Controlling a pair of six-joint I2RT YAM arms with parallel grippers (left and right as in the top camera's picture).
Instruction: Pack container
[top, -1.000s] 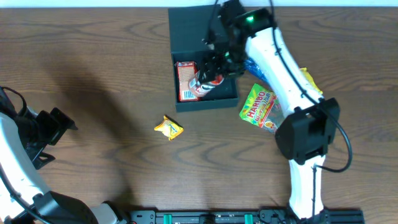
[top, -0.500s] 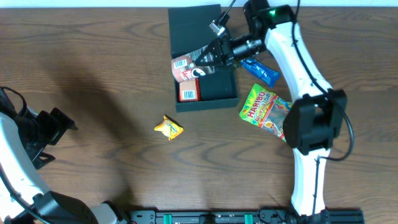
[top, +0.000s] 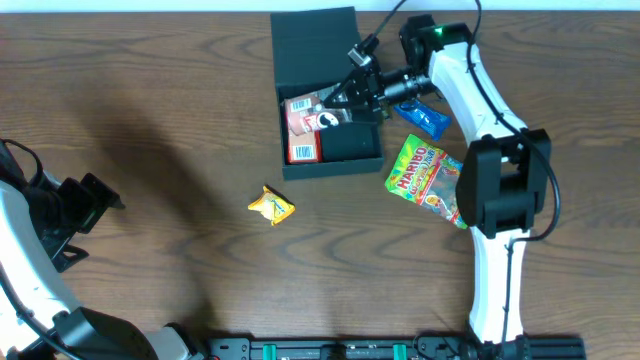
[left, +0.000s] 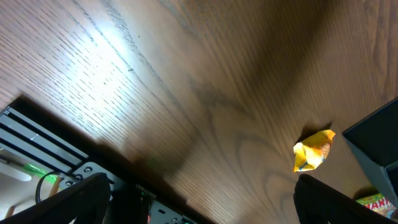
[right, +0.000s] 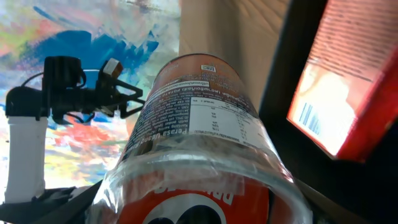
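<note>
Swung rightward, our right arm (top: 470, 80) tilts the snack cup (top: 325, 118) into the container (top: 352, 148) at the far middle of the tabletop (top: 150, 100), beside the red carton (top: 303, 140). Our right jaws pinch it; left jaws spread. Next we settle it, release.

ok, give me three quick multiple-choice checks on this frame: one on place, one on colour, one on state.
1. The Haribo bag lies:
A) inside the container
B) on the table beside the container
C) on the container's lid

2. The crumpled packet in front of the container is:
A) blue
B) yellow
C) green

3. The left gripper is:
A) open, empty
B) shut on a carton
C) shut on the crumpled packet

Answers:
1 B: the overhead view shows it on bare wood outside the box wall.
2 B: it is yellow in both the overhead and left wrist views.
3 A: its fingers stand wide apart with only table between.
</note>
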